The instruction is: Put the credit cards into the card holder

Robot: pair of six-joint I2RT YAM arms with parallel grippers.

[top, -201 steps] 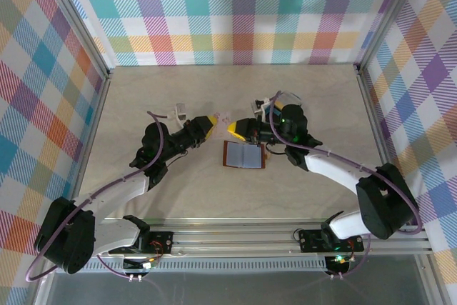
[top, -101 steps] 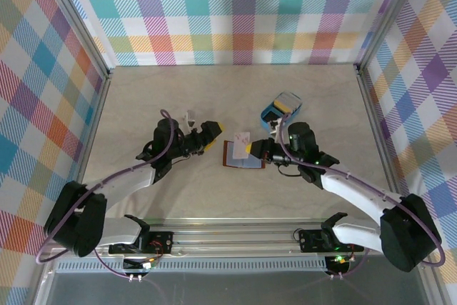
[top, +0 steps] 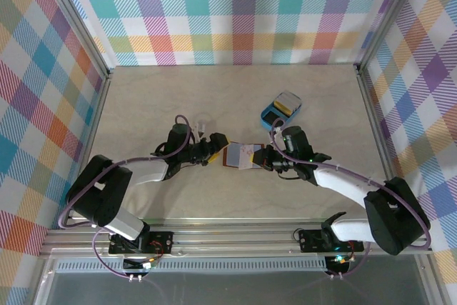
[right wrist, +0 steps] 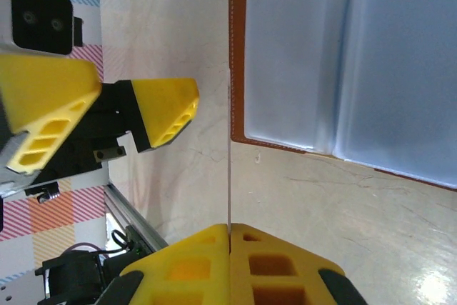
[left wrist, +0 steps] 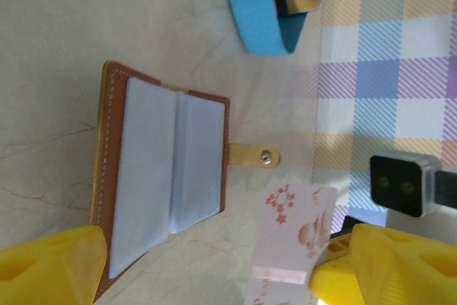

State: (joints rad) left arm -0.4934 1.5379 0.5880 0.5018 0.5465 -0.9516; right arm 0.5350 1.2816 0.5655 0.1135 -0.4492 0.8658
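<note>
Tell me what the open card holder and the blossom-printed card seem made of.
Card holder: probably leather or imitation, matte brown with pale stitching along its rim; the grey-blue pockets look like soft, glossy plastic. Credit card: apparently thin stiff plastic, smooth, straight when seen edge-on.

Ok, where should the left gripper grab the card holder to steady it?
Probably the stitched brown edge opposite the snap tab, coming low from the left. The card holder lies open and flat, and that edge faces the open left gripper.
</note>
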